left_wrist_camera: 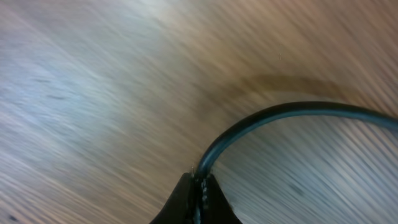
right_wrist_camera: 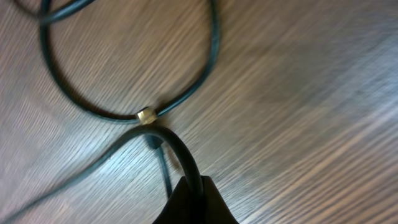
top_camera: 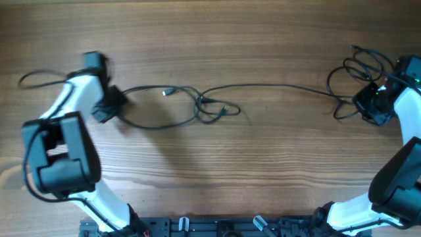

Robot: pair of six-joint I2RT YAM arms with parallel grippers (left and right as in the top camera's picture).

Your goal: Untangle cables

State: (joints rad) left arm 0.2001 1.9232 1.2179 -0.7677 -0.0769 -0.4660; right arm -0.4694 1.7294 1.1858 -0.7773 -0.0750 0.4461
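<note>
Cables (top_camera: 276,85), thin glossy black, loop over grained table (top_camera: 230,39).

place: robot lab bench | cues: wood-grain table (top_camera: 263,39); left arm (top_camera: 62,151) and right arm (top_camera: 401,171) along a black rail (top_camera: 217,227)

The cables (top_camera: 263,86) I held were black from end to end, and one ended in a small gold-coloured plug (right_wrist_camera: 147,115). The table (top_camera: 230,39) under me was mid-brown wood, streaked with fine darker grain. My left gripper (top_camera: 110,105) and right gripper (top_camera: 367,107) were black, and my arms (top_camera: 77,89) were white with black joints.
</note>
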